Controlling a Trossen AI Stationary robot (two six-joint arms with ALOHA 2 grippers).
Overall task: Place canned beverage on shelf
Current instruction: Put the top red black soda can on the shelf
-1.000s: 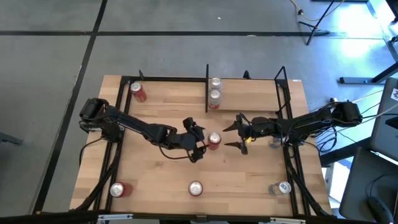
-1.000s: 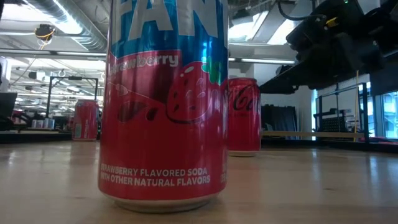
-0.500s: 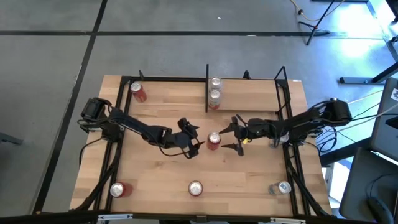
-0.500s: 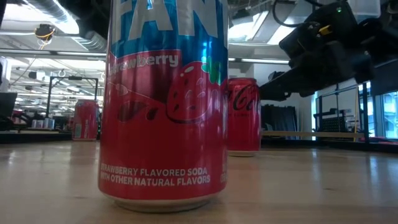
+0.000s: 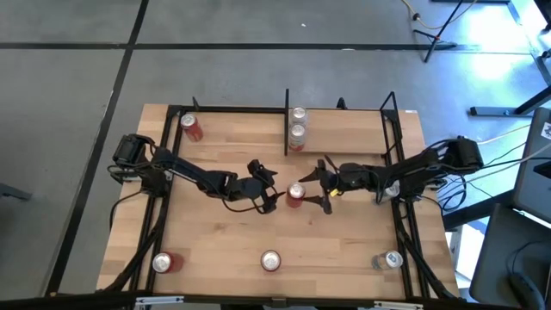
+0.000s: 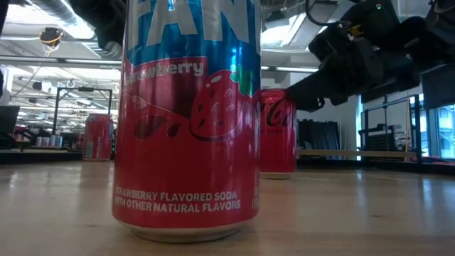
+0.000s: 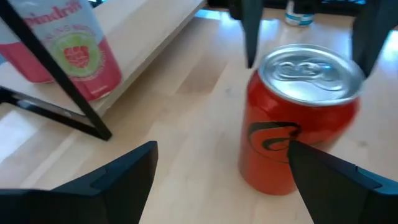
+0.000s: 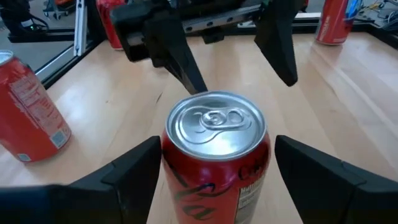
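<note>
**Jaws of both arms wide around one red can, mid-surface**

Jaws, right gripper (image 5: pixel 322 183): wide, empty, straddling the red can (image 5: pixel 295 195) from the right, pads just beside its wall, no contact visible. Jaws, left gripper (image 5: pixel 268 187): wide, empty, facing the same can from the left, close by

Task item: red can, upright at the middle of the surface (image 5: pixel 215 232), near of the shelf (image 5: pixel 344 129) and well apart from it

Shelf: far edge, right of the dark divider (image 5: pixel 287 120); two cans (image 5: pixel 298 125) stand at its left end, touching or nearly so; the rest of the ledge lies bare to the right

Step in hand, judged: right arm closing on the can. Best done by centring the body between the pads and gripping below the rim, so it lifts without tipping. Left arm should draw away leftward first; its fingers crowd the grip

Edges and room: black uprights (image 5: pixel 389 112) frame the ledge, so enter from the near side, between divider and right upright. Other cans sit along the near edge (image 5: pixel 270 260) and far left corner (image 5: pixel 190 127), clear of the route
</note>
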